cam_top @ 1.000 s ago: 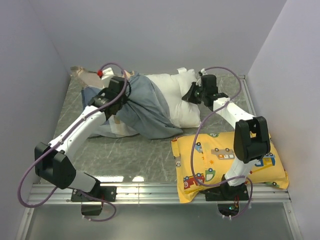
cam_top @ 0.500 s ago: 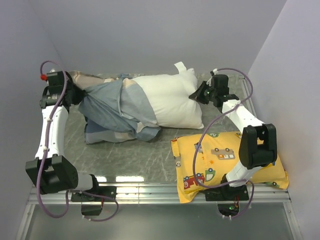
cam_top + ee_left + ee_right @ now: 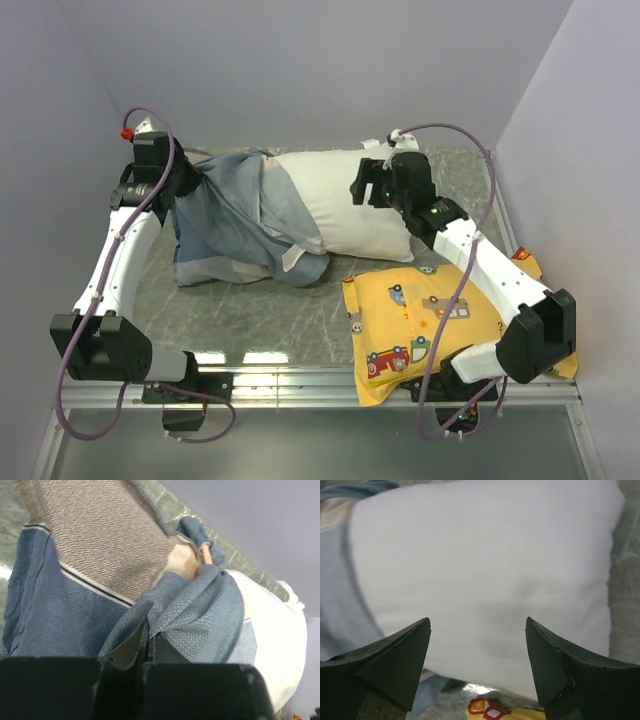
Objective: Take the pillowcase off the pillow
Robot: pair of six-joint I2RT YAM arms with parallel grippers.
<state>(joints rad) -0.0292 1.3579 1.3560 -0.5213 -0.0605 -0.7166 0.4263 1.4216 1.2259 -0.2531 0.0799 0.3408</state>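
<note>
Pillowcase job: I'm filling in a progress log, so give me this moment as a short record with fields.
pillowcase: bunched at the left, covering only the pillow's left end
pillow: mostly bare, lying on the table
left gripper: shut on pillowcase cloth
right gripper: open over the bare pillow, holding nothing
yellow pillow: near right of the table, under the right arm

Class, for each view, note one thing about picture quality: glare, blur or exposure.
Top external: light glares off the table near the arm bases. Left wrist: pillowcase weave sharp, left gripper nearly black. Right wrist: pillow washed out, featureless.
</note>
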